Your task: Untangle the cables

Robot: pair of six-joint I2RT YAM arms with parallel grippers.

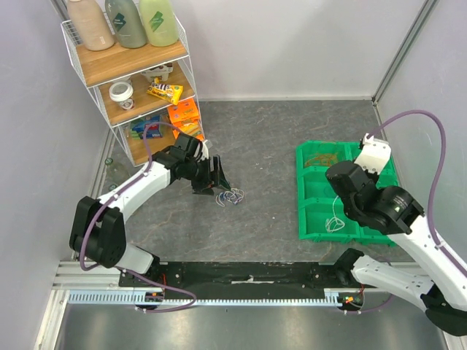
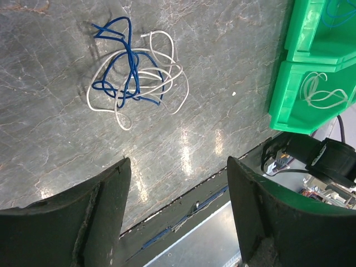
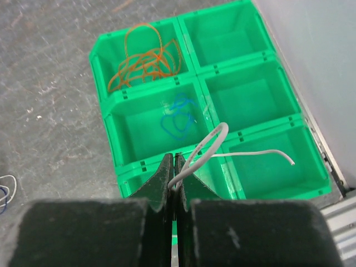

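Grey stone-look table [image 1: 270, 146] — blue and white cables [image 2: 136, 78] lie knotted on it, ahead of the spread left gripper [image 2: 178, 164].
Right gripper [image 3: 174, 167] pinches a white wire [image 3: 214, 139] over the green tray [image 3: 100, 83] — its loose tail may snag a divider [image 3: 233, 65].

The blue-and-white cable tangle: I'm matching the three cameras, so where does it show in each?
Top external: tangle on the table, centre-left, just right of the left gripper.
Left wrist: tangle upper left, beyond the open left gripper.
Right wrist: only a sliver of the tangle at the left edge.
Shared landmark: the green bin, on the right in top external, upper right in left wrist, centre in right wrist.
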